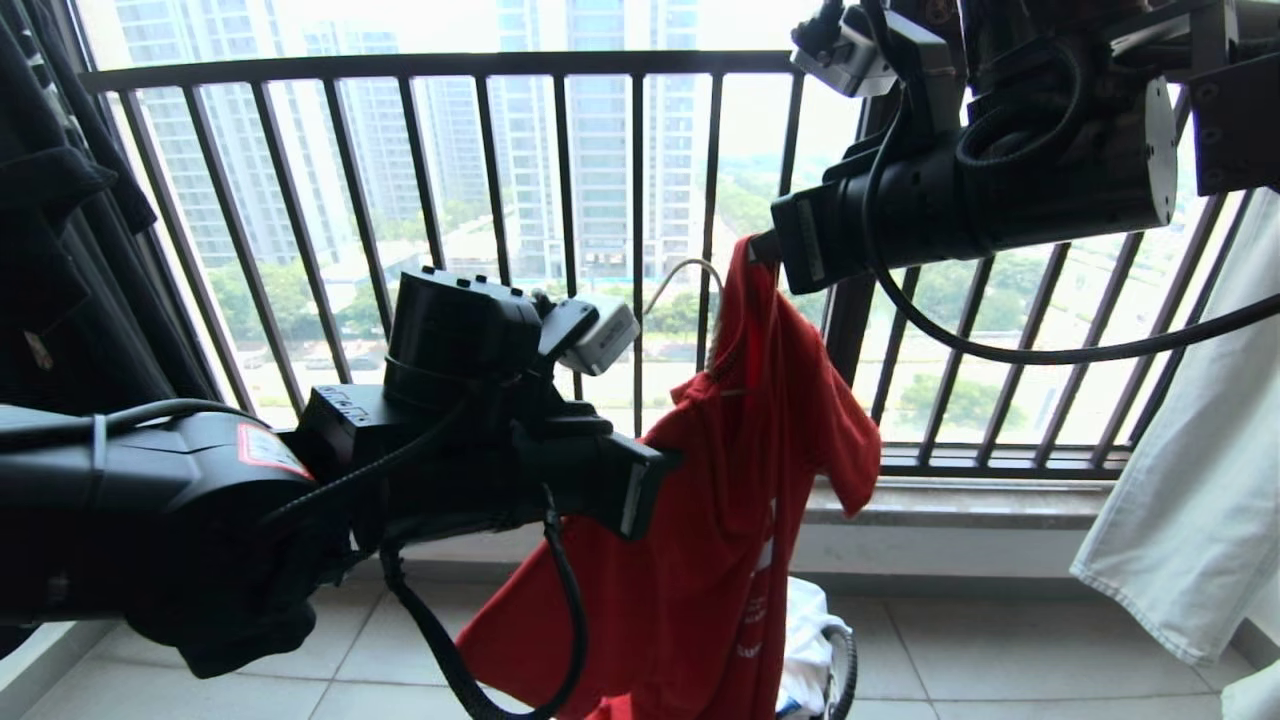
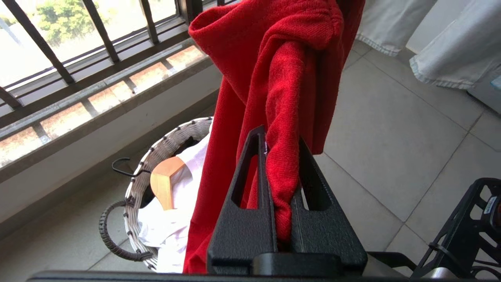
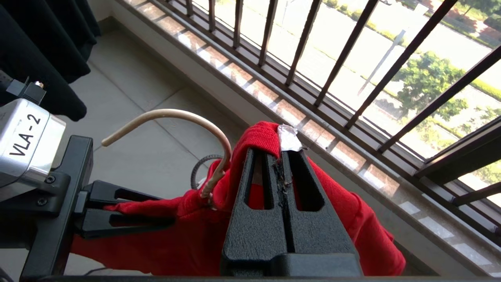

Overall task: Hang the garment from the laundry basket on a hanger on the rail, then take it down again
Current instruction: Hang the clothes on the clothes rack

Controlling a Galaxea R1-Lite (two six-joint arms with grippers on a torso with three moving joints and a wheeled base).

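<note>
The red garment (image 1: 720,520) hangs in the air between both grippers, its lower part trailing down beside the laundry basket (image 1: 838,668). High on the right, my right gripper (image 3: 280,153) is shut on the garment's (image 3: 344,211) collar, where a white label sticks out. Lower and to the left, my left gripper (image 2: 280,137) is shut on a bunched fold of the red cloth (image 2: 282,78). The hanger's (image 3: 176,113) white hook curves out of the neck opening and shows as well in the head view (image 1: 690,266). The rail is out of view.
The basket (image 2: 156,152) holds a white shirt (image 2: 168,223) and a wooden hanger (image 2: 164,184). A dark barred window railing (image 1: 560,250) and a stone ledge (image 1: 960,500) run behind. Black clothes (image 1: 60,250) hang at the left, white cloth (image 1: 1190,480) at the right.
</note>
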